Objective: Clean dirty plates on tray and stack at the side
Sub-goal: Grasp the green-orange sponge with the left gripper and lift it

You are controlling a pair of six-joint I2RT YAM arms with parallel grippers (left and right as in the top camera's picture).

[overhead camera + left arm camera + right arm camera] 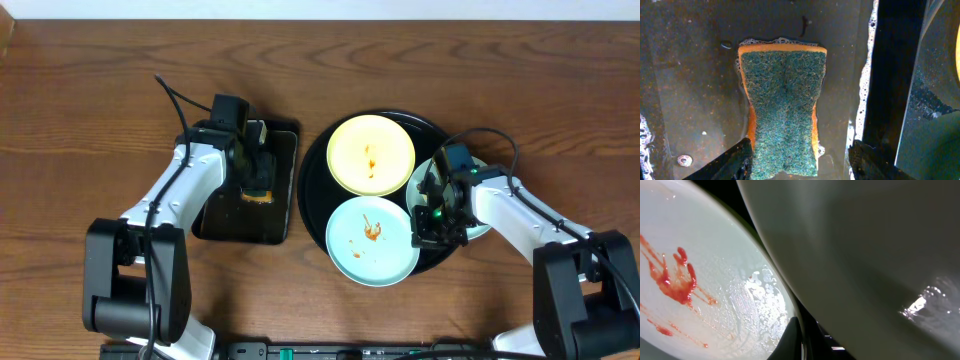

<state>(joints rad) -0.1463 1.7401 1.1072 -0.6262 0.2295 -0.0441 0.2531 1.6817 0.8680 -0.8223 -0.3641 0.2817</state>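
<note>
Though sauce-smeared, yellow plate (371, 154) on tray (312, 190).

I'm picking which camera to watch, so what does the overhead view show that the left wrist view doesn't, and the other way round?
Only the overhead view shows the sauce-smeared yellow plate and blue-green plate on the round black tray, plus a third plate partly hidden by the right gripper. Only the left wrist view shows the green scrubbing face of the sponge and the foam along its edge. Both show the sponge lying in the rectangular tray between the open fingers of the left gripper.
</note>
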